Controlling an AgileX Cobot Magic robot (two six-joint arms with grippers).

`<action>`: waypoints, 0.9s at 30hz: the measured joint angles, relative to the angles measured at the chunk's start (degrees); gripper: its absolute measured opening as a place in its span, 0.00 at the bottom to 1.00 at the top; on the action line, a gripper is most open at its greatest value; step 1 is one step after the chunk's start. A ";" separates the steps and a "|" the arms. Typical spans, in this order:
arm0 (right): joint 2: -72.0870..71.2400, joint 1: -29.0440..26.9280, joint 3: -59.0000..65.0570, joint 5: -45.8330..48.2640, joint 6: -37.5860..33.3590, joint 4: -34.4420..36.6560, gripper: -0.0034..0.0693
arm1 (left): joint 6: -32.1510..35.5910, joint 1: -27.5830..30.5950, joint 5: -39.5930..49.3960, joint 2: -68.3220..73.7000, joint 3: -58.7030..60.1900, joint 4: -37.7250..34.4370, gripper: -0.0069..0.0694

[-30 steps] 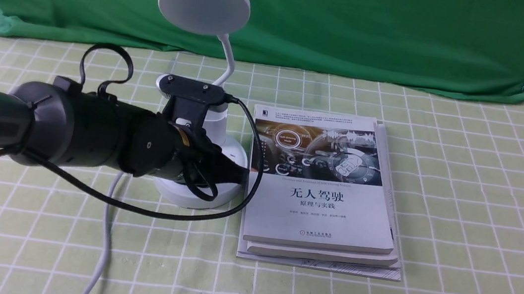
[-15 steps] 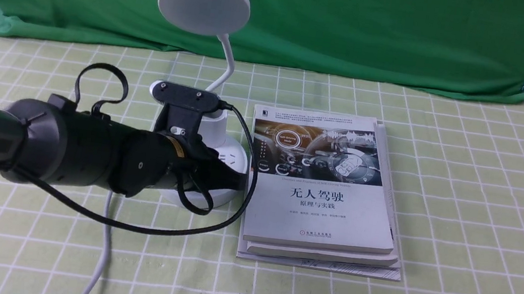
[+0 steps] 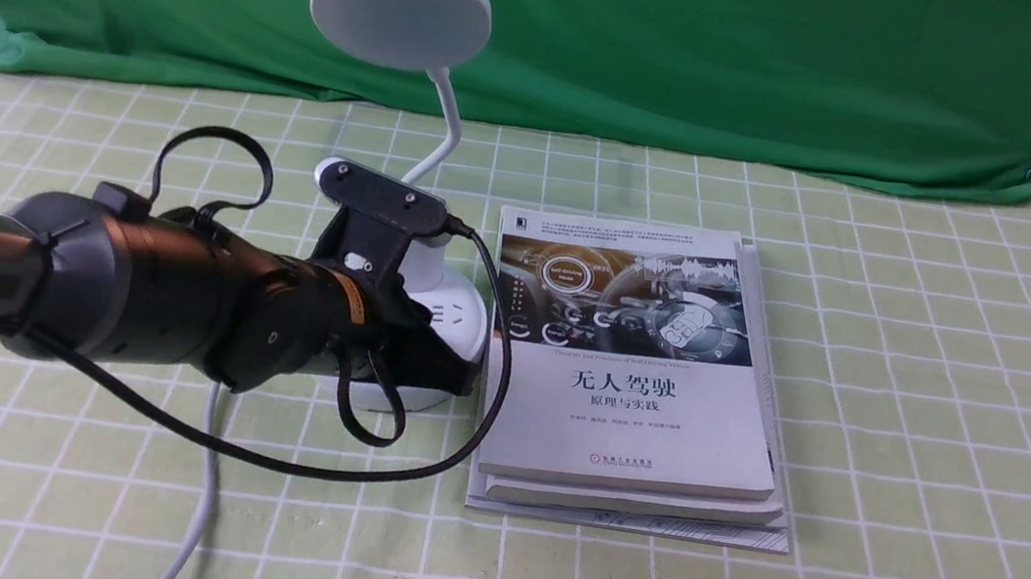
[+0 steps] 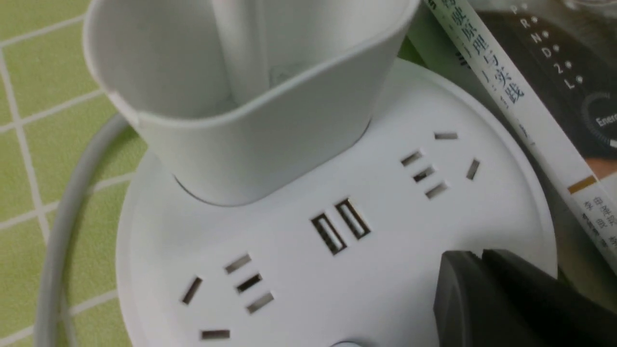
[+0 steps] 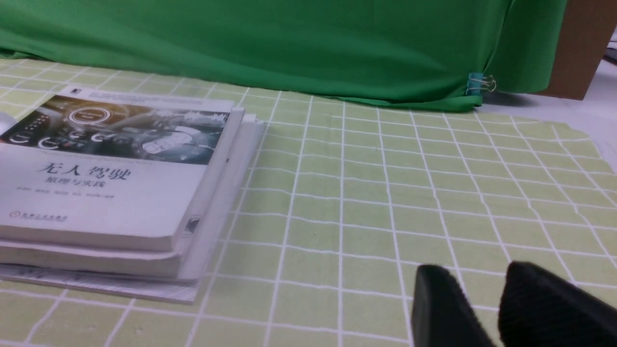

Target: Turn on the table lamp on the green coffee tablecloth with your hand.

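The white table lamp stands on the green coffee tablecloth (image 3: 908, 377), with its disc head (image 3: 400, 8) on a bendy neck above the cup holder and round base (image 3: 458, 314). My left arm, the hand (image 3: 403, 362), reaches in from the left. My left gripper (image 3: 463, 380) is shut and empty, and its tip is at the base's front right edge beside the book. In the left wrist view the shut gripper (image 4: 482, 253) lies over the base top (image 4: 299, 279) near the sockets. A button's edge (image 4: 348, 343) shows beside it. My right gripper (image 5: 482, 289) is open, well above the cloth.
A stack of books (image 3: 633, 373) lies right next to the lamp base and shows in the right wrist view (image 5: 111, 173). The lamp's grey cord (image 3: 202, 477) runs toward the front edge. A dark green backdrop cloth (image 3: 703, 47) hangs behind.
My left gripper has dropped lower and slid toward the front right edge of the lamp base. The wrist has rolled, tilting the camera bar. The lamp and books have not moved.
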 joint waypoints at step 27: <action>0.00 0.00 0.00 0.00 0.02 0.00 0.38 | -4.15 0.00 1.87 -54.44 34.46 0.66 0.12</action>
